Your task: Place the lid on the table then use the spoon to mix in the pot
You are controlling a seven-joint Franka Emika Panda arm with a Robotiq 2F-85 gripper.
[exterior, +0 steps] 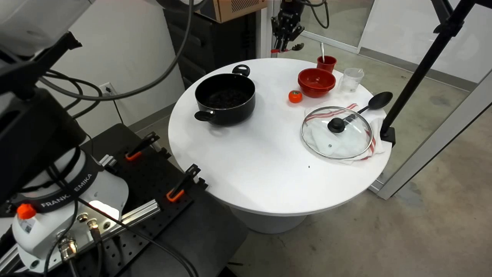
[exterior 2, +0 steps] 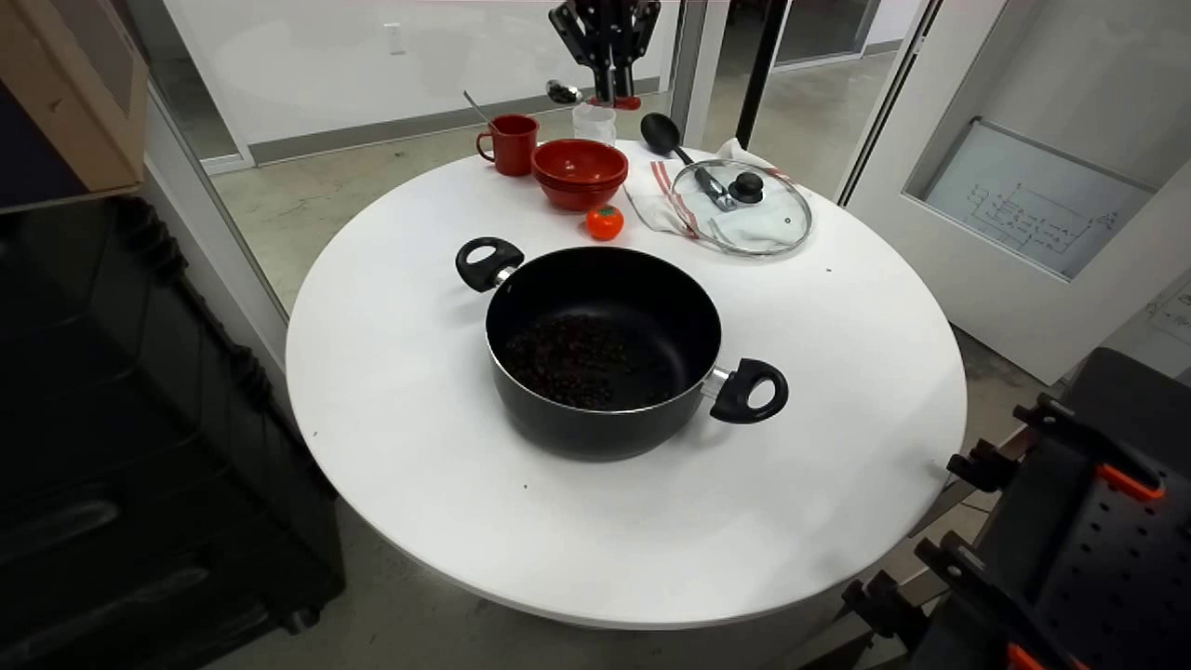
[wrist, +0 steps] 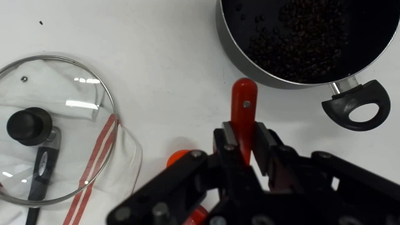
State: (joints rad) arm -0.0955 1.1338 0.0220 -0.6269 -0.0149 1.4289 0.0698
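Note:
My gripper is shut on the red handle of the spoon and holds it in the air between the pot and the red bowls. The spoon lies roughly level, its metal bowl sticking out to one side in both exterior views; in the wrist view its bowl is hidden. The clear glass lid rests knob up on a striped towel on the white round table, partly over the black utensil's handle. The black pot stands uncovered on the table with dark beans inside; the gripper is apart from it.
Two stacked red bowls, a red mug with a metal utensil in it, a clear plastic cup and a tomato stand near the lid. A black ladle-like utensil lies on the towel. A black pole rises by the table edge.

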